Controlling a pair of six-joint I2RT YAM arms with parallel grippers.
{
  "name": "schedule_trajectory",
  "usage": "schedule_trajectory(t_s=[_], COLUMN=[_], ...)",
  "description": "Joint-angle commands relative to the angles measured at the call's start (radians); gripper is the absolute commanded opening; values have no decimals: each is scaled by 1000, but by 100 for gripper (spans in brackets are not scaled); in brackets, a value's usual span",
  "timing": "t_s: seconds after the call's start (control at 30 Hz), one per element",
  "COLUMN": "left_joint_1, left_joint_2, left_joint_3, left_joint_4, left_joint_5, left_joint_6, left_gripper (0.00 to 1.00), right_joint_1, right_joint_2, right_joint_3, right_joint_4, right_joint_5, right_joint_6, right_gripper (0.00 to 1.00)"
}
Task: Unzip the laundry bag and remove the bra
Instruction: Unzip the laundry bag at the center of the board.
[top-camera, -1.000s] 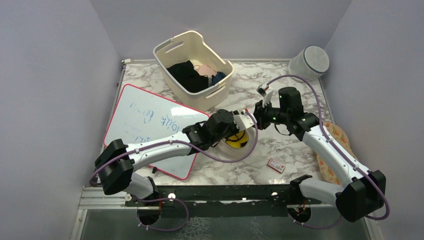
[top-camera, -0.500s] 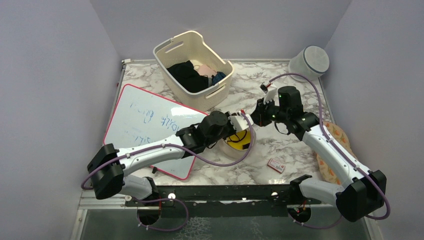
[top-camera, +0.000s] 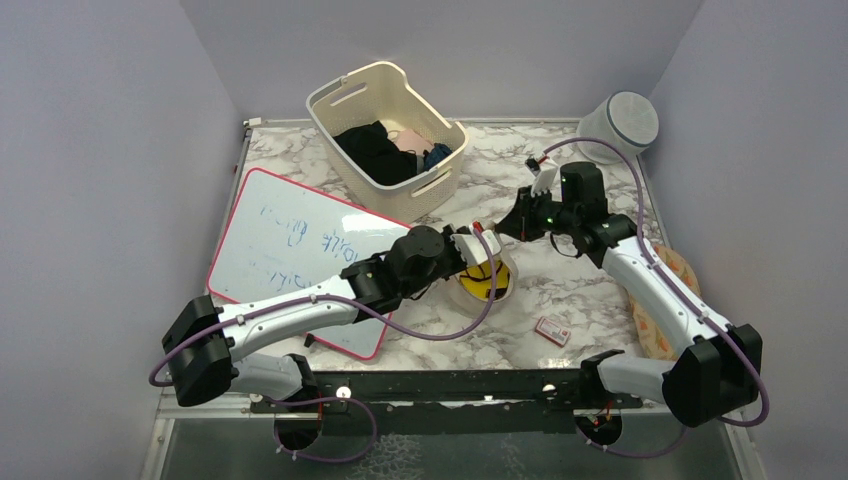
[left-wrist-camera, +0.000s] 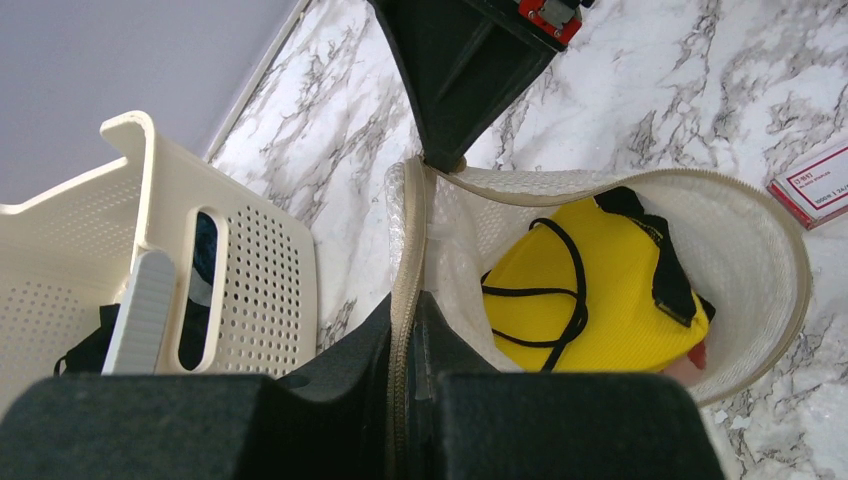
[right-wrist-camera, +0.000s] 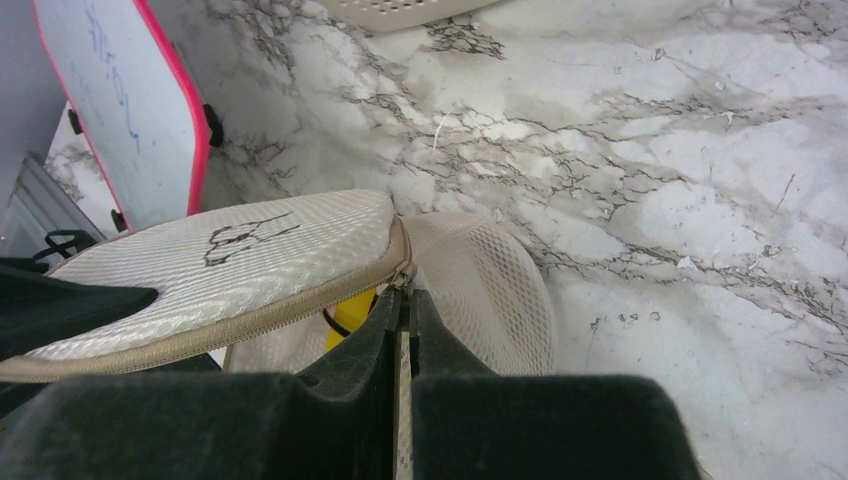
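The laundry bag (top-camera: 497, 291), a round cream mesh pouch, sits mid-table with its zip partly undone. Its flat lid (right-wrist-camera: 225, 265), printed with a bra outline, is lifted. Inside lies a yellow bra (left-wrist-camera: 590, 305) with black straps, also seen from above as the bra (top-camera: 480, 284). My left gripper (left-wrist-camera: 409, 300) is shut on the bag's zipper edge (left-wrist-camera: 410, 230) at the rim. My right gripper (right-wrist-camera: 404, 296) is shut on the zipper pull where lid meets wall. From above, the left gripper (top-camera: 468, 250) and right gripper (top-camera: 500, 229) meet over the bag's far side.
A cream slotted basket (top-camera: 342, 100) holding dark clothes stands behind the bag. A pink-edged whiteboard (top-camera: 290, 245) lies at the left. A white-grey cylinder (top-camera: 618, 125) stands in the far right corner. A small red-and-white box (top-camera: 553, 330) and an orange patterned cloth (top-camera: 672, 275) lie to the right.
My left gripper closed on the bag's zipper edge and rose a little. The right gripper moved slightly toward the back with the pull, and the bag gapes wider.
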Motion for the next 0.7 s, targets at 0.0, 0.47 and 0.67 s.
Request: schedule_trajectory(t_s=[0.0,0.47,0.67], left_joint_1=[-6,-5,-6], left_joint_2=[-3,106,109], left_joint_3=[36,97,100], left_joint_4=[8,-72,-78], left_joint_5=[-68,-72,-67], left_joint_6=[6,-4,-2], left_gripper=[0,49,37], right_joint_1=[-10,23,25], right_joint_2=[-56,-80,-94], right_joint_3=[12,-6,18], right_joint_4=[-6,-79,-120], right_joint_5=[-73,-214,-209], right_joint_6=[-41,-80,-103], right_gripper=[1,1,1])
